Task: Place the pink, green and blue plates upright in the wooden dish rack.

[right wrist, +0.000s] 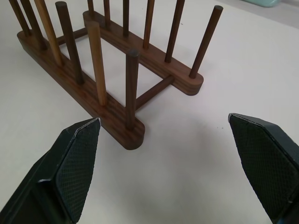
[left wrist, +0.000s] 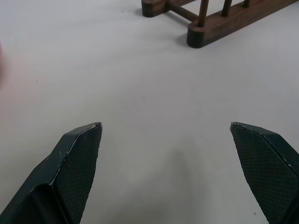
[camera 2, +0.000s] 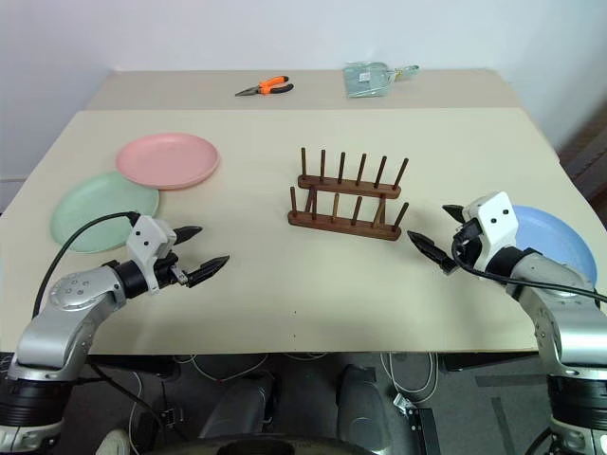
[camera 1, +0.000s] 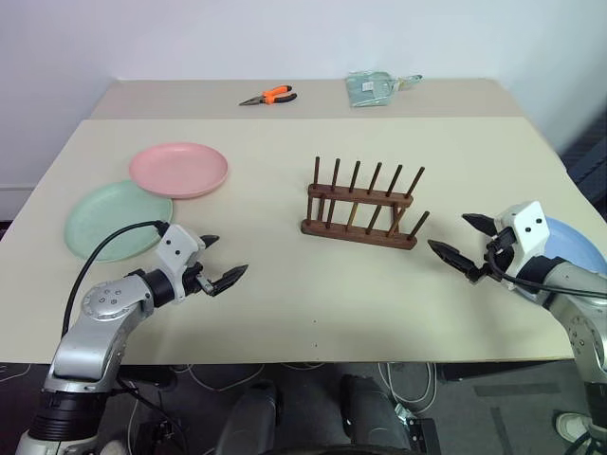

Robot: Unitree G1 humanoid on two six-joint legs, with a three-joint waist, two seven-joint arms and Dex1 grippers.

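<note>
Black jaws stand wide apart and empty on both sides: the left gripper (camera 1: 222, 263) hovers over bare worktop (camera 1: 285, 294), the right gripper (camera 1: 463, 241) hangs just off the end of the wooden rack (camera 1: 362, 206). The blue plate (camera 1: 575, 242) sits under the right forearm, so a flat, shallow rim there could slip from a pinch, or that arm could knock the light rack sideways. The pink plate (camera 1: 179, 169) overlaps the green plate (camera 1: 114, 218) at far left, I think; lifting one may drag the other. Pliers (camera 1: 268, 96) and a pale packet (camera 1: 375, 88) lie well behind, out of the way.
</note>
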